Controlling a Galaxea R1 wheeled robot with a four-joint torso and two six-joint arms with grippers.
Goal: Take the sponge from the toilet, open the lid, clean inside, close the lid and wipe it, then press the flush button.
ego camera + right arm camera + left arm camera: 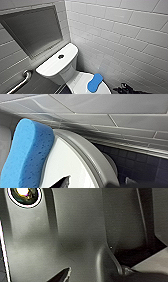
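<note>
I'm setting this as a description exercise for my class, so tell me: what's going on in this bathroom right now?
A robot faces a white toilet in a tiled corner. The lid is shut, and a blue sponge lies on top of it with nothing holding it. The right wrist view looks at the sponge from close by, and in the head view what looks like a dark arm of the robot shows low beside the bowl. Nothing is on the flush button on the tank top.

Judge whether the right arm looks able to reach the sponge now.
Probably yes: the sponge lies bare on the closed lid, close before the right arm, with nothing between them.
</note>
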